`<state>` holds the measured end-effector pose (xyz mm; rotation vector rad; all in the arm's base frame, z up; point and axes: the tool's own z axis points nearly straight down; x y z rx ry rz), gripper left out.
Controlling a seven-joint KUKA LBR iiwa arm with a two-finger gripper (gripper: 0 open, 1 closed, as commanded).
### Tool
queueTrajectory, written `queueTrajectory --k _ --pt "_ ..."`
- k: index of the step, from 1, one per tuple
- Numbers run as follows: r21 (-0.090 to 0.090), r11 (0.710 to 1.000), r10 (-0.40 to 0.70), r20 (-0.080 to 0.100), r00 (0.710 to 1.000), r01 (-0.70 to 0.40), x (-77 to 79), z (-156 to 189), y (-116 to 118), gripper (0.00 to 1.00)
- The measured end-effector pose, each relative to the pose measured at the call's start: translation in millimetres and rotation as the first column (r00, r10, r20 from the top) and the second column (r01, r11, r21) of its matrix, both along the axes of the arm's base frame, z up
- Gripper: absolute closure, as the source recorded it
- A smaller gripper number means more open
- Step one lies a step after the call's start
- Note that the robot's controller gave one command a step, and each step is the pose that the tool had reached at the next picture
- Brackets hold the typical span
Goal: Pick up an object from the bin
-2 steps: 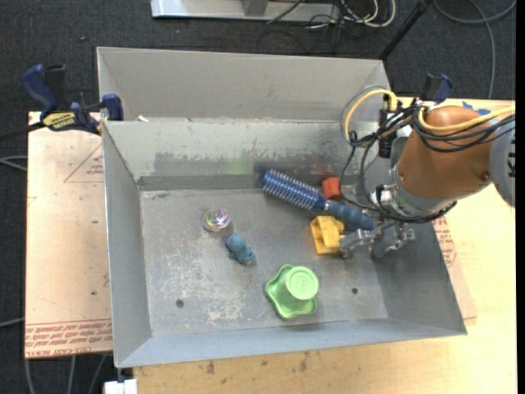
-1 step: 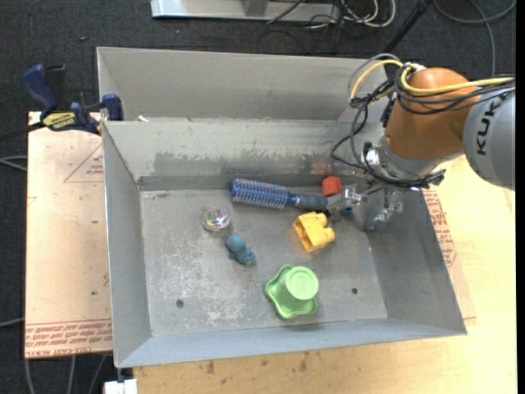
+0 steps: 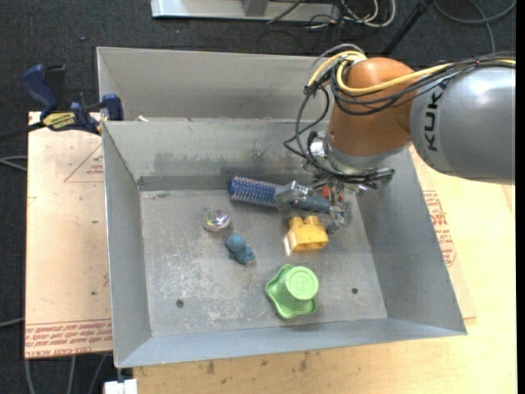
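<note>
I see my gripper [image 3: 328,205] low in the bin [image 3: 123,220], near the far wall. I cannot tell if its jaws are apart or together. A yellow toy block [image 3: 306,235] lies just below the jaws, on the near side. A blue brush [image 3: 253,192] lies just to their left. Farther off on the near side there are a green cup [image 3: 292,291], a small blue toy [image 3: 239,249] and a shiny round thing [image 3: 216,220].
</note>
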<state>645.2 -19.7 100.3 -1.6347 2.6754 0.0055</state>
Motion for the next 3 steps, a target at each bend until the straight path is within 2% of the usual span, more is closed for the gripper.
queueTrajectory --k 1,2,3 --pt "-0.004 0.986 0.168 -0.003 0.986 -0.168 -3.1 -29.8 2.5 0.0" --pt "-0.004 0.986 0.167 -0.001 0.986 -0.167 -2.3 -28.5 2.0 1.0" --pt "-0.003 0.986 0.167 -0.001 0.986 -0.167 -2.5 -28.8 2.1 0.0"
